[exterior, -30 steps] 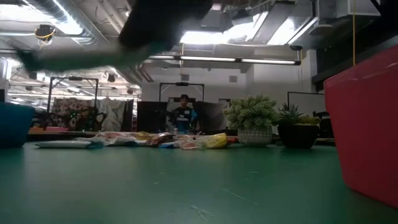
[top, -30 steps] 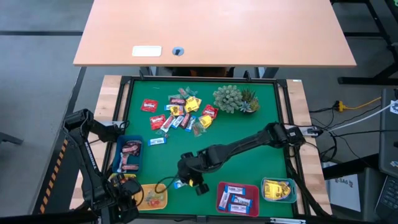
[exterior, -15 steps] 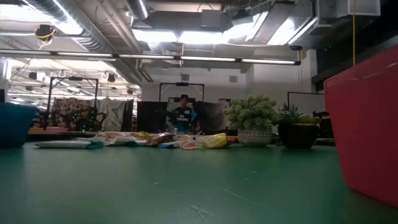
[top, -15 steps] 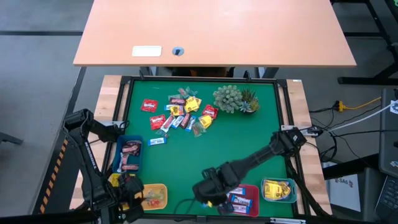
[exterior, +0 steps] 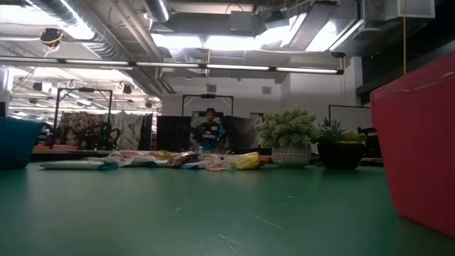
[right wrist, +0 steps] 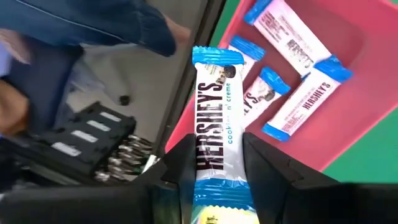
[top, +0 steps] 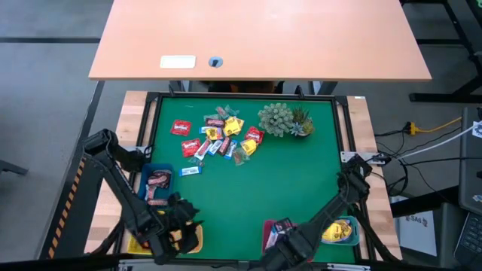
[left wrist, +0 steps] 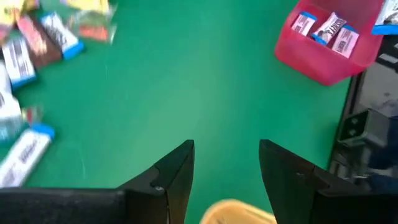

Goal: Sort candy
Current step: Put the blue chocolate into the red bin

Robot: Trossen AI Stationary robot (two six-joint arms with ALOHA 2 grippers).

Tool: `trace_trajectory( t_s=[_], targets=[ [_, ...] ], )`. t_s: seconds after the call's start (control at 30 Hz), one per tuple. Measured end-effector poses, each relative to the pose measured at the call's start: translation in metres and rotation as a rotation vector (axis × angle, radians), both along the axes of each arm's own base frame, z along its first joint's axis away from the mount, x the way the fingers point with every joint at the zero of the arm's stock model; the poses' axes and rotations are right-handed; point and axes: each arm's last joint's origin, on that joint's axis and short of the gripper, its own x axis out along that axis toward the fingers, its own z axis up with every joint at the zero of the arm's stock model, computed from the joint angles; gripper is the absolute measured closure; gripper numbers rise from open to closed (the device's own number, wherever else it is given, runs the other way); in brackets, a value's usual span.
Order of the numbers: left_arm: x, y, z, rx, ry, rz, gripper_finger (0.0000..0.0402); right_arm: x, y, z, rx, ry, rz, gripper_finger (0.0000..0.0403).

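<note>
the right gripper (right wrist: 214,163) hangs over the near rim of the red tray (right wrist: 348,118), its fingers (right wrist: 176,163) clamped on a blue-and-white bar (right wrist: 214,118) that stands up between them — three or four like bars already lie inside the tray. in the high view that gripper (top: 285,242) sits at the table's near edge at the red tray. the left gripper (left wrist: 225,163) hovers above the orange tray (left wrist: 239,213) with its fingers (left wrist: 176,171) apart and nothing between them. the rest of the candy (top: 218,137) lies heaped on the green mat (top: 286,173) at the far side, just left of the spiky plant (top: 277,118); the blue tray (top: 157,187) holds a few dark red pieces.
</note>
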Motion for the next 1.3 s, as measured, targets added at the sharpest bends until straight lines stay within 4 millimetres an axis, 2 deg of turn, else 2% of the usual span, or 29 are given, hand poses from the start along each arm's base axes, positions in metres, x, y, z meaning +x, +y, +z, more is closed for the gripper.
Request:
trace_trajectory(
  t_s=[0.27, 0.6, 0.7, 0.83, 1.03, 1.17, 1.3],
  targets=[
    [0.026, 0.026, 0.0, 0.123, 0.065, -0.035, 0.0235, -0.013, 0.013, -0.001, -0.065, -0.042, 0.005, 0.0285],
    [0.042, 0.076, -0.007, 0.133, 0.4, -0.016, 0.0235, -0.015, 0.012, -0.001, -0.114, -0.047, -0.038, 0.0283],
    [0.043, 0.091, -0.009, 0.127, 0.503, 0.006, 0.0235, -0.015, 0.012, -0.001, -0.114, -0.047, -0.038, 0.0264],
    [0.044, 0.108, -0.009, 0.137, 0.634, -0.023, 0.0234, -0.015, 0.012, -0.001, -0.114, -0.047, -0.038, 0.0216],
    [0.053, 0.131, -0.01, 0.129, 0.722, -0.11, 0.0212, -0.015, 0.012, -0.001, -0.112, -0.044, -0.038, 0.0157],
    [0.062, 0.153, -0.01, 0.105, 0.752, -0.102, 0.0195, -0.015, 0.012, -0.001, -0.1, -0.033, -0.037, 0.0142],
    [0.067, 0.174, -0.013, 0.099, 0.789, -0.123, 0.0194, -0.015, 0.012, -0.001, -0.09, -0.026, -0.026, 0.0144]
  ],
)
